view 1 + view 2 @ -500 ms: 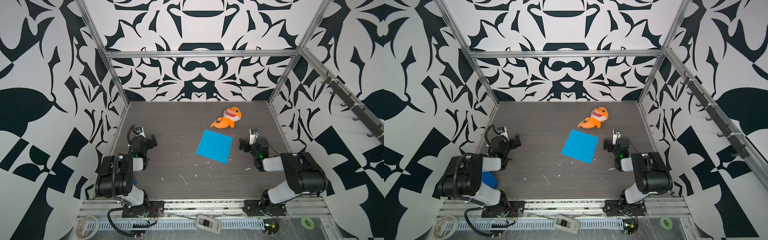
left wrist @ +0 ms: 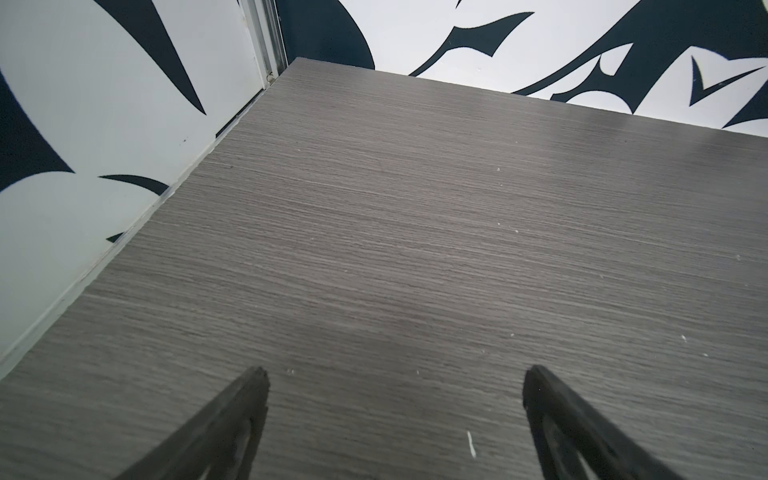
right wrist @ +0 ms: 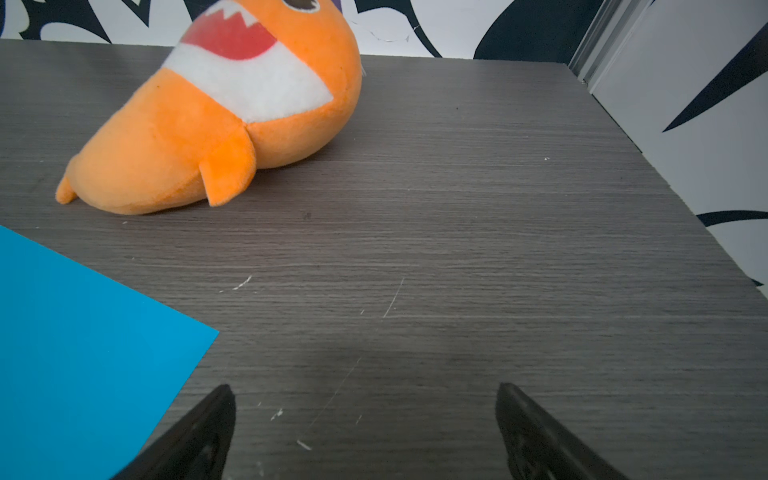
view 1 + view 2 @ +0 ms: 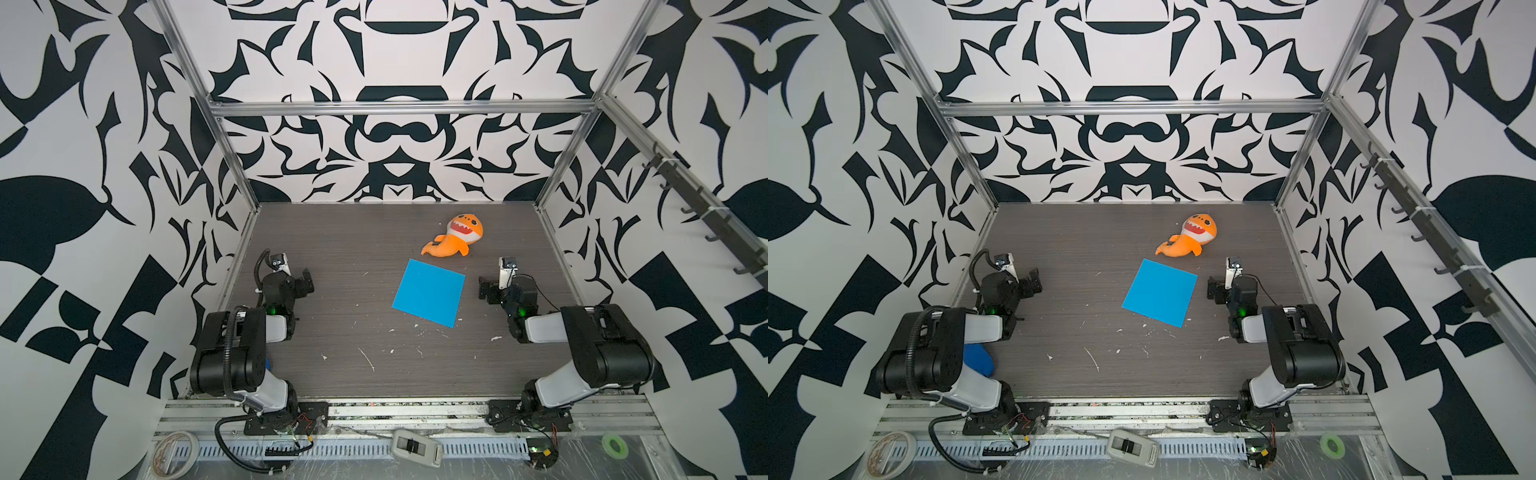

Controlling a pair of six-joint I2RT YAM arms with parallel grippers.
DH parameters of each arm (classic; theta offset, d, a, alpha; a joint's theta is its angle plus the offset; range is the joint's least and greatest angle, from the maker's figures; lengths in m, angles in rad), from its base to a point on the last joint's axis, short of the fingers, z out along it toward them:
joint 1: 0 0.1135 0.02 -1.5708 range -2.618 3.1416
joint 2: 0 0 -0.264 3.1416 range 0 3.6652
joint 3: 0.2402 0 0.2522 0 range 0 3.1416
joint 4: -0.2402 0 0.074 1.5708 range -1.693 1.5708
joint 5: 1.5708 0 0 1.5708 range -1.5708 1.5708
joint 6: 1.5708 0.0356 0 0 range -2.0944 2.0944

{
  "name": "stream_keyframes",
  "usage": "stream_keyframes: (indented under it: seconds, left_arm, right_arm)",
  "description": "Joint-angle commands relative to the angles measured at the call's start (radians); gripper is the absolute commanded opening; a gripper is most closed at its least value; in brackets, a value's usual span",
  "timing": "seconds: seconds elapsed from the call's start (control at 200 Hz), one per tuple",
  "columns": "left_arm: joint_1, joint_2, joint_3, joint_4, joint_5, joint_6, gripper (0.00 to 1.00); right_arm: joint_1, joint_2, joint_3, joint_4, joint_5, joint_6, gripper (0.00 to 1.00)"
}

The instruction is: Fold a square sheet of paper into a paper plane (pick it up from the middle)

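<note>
Grey tabletop (image 2: 415, 208) | left gripper (image 2: 397, 369): fingers spread wide, empty | right gripper (image 3: 364, 385): spread wide, empty

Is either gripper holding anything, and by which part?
Nothing is held. The left gripper and right gripper both stand open and empty; the square sheet of paper lies flat on the table, apart from both.

No lettering, number, brand or sign can be read in any view. The pale grey device (image 4: 417, 446) (image 4: 1132, 448) by the front rail (image 4: 395, 415), at six o'clock in both top views, may carry a marking, but it is too small to tell.
</note>
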Motion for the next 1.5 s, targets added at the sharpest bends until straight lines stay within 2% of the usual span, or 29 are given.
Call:
stream_keyframes:
  seconds: [0.0, 0.55, 0.615, 0.735, 0.855, 0.93, 0.99, 1.045, 1.085, 1.155, 1.29, 1.39, 1.495]
  left_arm:
    - [0.005, 0.005, 0.013, 0.022, -0.002, -0.007, 1.00]
    - [0.004, 0.003, 0.007, 0.032, 0.000, -0.005, 1.00]
    - [0.004, -0.003, -0.002, 0.053, -0.042, -0.017, 0.99]
    - [0.004, -0.099, -0.013, -0.004, -0.083, -0.046, 0.99]
    - [-0.027, -0.243, 0.055, -0.248, -0.157, -0.069, 0.99]
    - [-0.052, -0.309, 0.134, -0.432, -0.191, -0.168, 1.00]
    - [-0.056, -0.327, 0.203, -0.589, -0.146, -0.279, 0.99]
    - [-0.058, -0.332, 0.280, -0.720, -0.093, -0.336, 0.99]
    - [-0.058, -0.330, 0.322, -0.781, -0.049, -0.368, 0.99]
    - [-0.059, -0.326, 0.361, -0.847, 0.073, -0.417, 1.00]
    - [-0.065, -0.296, 0.416, -0.915, 0.272, -0.469, 0.99]
    - [-0.079, -0.277, 0.430, -0.924, 0.349, -0.482, 0.99]
    - [-0.108, -0.241, 0.428, -0.916, 0.360, -0.486, 1.00]
  right_arm:
    - [0.005, -0.003, 0.025, 0.042, 0.010, -0.002, 1.00]
    - [0.004, -0.010, 0.016, 0.062, 0.016, 0.001, 1.00]
    - [0.006, -0.062, 0.008, 0.036, 0.037, 0.011, 1.00]
    - [0.008, -0.252, 0.062, -0.213, 0.117, 0.050, 1.00]
    - [0.012, -0.396, 0.184, -0.534, 0.161, 0.212, 1.00]
    - [0.014, -0.434, 0.283, -0.762, 0.143, 0.325, 1.00]
    - [0.019, -0.438, 0.335, -0.868, 0.103, 0.413, 1.00]
    - [0.026, -0.420, 0.382, -0.942, -0.017, 0.467, 1.00]
    - [0.055, -0.398, 0.416, -0.993, -0.078, 0.499, 1.00]
    - [0.130, -0.368, 0.436, -1.018, -0.111, 0.530, 1.00]
    - [0.306, -0.270, 0.483, -1.042, -0.112, 0.595, 1.00]
    - [0.359, -0.161, 0.500, -0.986, -0.154, 0.650, 0.96]
    - [0.393, -0.053, 0.551, -0.964, -0.141, 0.668, 0.93]
